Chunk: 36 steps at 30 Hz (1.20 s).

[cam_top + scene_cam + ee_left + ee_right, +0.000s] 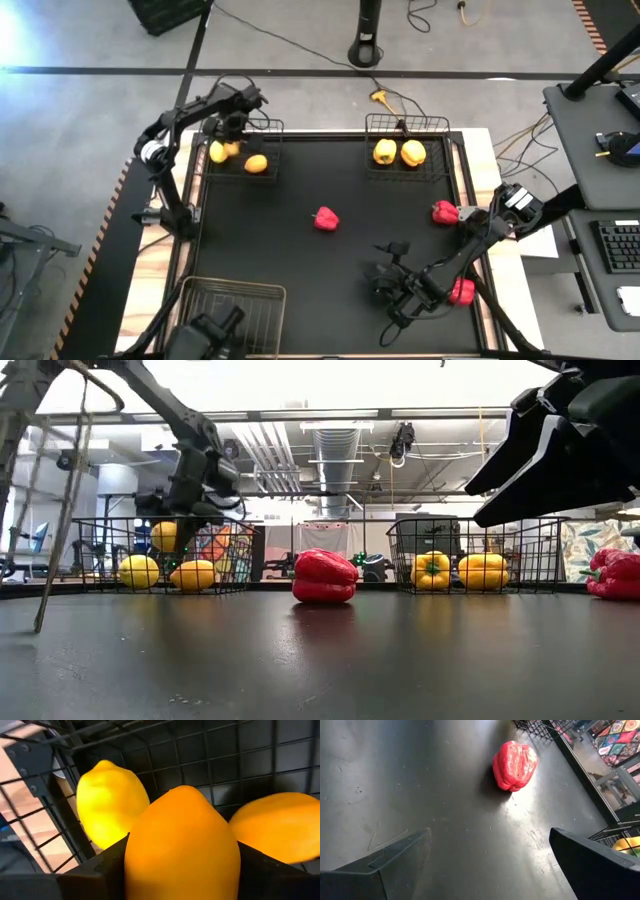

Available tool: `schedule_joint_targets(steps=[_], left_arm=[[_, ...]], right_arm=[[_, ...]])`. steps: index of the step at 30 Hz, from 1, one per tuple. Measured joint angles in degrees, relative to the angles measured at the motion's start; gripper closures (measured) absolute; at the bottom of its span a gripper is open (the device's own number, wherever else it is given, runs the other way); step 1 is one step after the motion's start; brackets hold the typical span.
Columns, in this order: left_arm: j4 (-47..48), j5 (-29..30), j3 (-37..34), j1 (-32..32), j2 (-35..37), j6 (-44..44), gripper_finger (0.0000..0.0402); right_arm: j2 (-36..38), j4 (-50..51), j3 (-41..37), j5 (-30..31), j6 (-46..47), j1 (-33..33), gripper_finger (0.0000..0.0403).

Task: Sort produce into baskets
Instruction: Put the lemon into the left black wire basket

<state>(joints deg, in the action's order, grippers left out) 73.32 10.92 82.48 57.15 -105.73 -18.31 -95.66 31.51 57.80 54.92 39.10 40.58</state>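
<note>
- High view: three smooth yellow-orange citrus fruits (256, 164) are seen at the far-left black wire-mesh basket (272, 128), one under the left gripper (231, 148). Two glossy yellow bell peppers (398, 152) lie in the far-right basket (406, 123). Three red bell peppers (326, 218) lie loose on the black table (290, 255); the near basket (232, 293) is empty.
- Low view: the centre pepper sits on its side, lobed, probably light and hollow.
- Left wrist view: the fingers (95, 872) are clamped on an orange citrus, firm and slippery-looking.
- Right wrist view: the right gripper (487, 865) is spread wide above bare table; a pepper is best grasped across its waist.
</note>
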Motion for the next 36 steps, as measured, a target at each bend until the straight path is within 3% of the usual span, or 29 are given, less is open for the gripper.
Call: schedule_joint_targets(steps=[10, 22, 30, 36], left_arm=[[-1.79, -9.08, 0.00, 4.10, -0.53, 0.80, 0.0171], [-1.79, -11.41, 0.24, 8.94, -3.24, -1.97, 0.0171], [0.15, -14.52, 7.25, 9.18, -7.34, -1.96, 0.0171], [4.06, -15.08, 8.31, 8.63, -12.47, -1.95, 0.0171]], right_arm=[[0.00, 0.28, 0.00, 0.01, -0.07, 0.00, 0.0005], [0.00, 3.78, 0.00, -1.41, 4.92, 0.02, 0.0005], [0.00, 4.70, 0.00, -1.40, 5.28, 0.00, 0.0005], [0.00, 5.58, 0.00, -1.37, 6.63, -0.02, 0.0005]])
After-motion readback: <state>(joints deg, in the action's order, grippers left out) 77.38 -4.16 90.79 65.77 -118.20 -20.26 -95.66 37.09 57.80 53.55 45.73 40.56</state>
